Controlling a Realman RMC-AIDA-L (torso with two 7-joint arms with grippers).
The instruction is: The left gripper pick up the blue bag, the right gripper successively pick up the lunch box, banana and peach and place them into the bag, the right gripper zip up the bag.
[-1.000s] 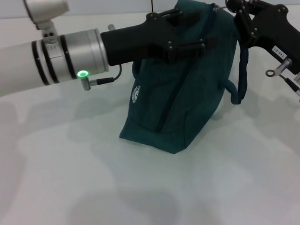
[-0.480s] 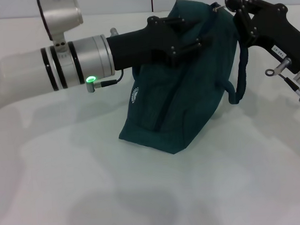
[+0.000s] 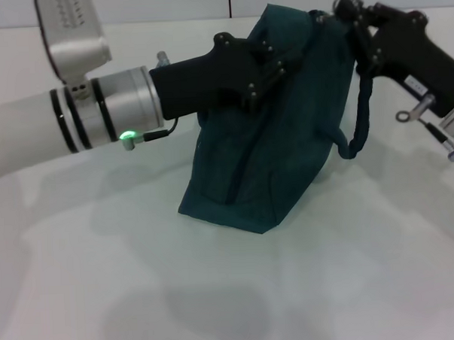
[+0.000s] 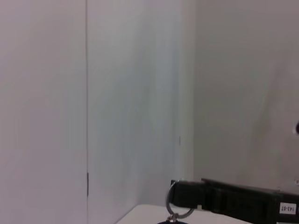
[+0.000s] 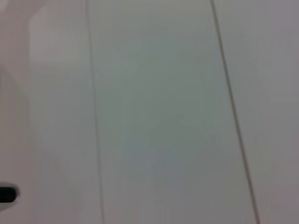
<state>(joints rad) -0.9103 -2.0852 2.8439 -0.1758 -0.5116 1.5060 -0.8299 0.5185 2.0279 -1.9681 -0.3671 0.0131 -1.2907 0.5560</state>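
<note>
Right gripper [image 3: 339,8] jaws sit at the top far corner of the blue bag [image 3: 274,138], where the zip ends; can't tell if they're clamped on the pull. Left gripper [image 3: 286,51] jaws press into the bag's upper edge, grip state also unclear. Bag stands tilted on the tabletop [image 3: 142,294], no food visible outside, so likely the zip-up stage. Next: close the left gripper on it. Plenty of open room in front; the arms crowd the top.
</note>
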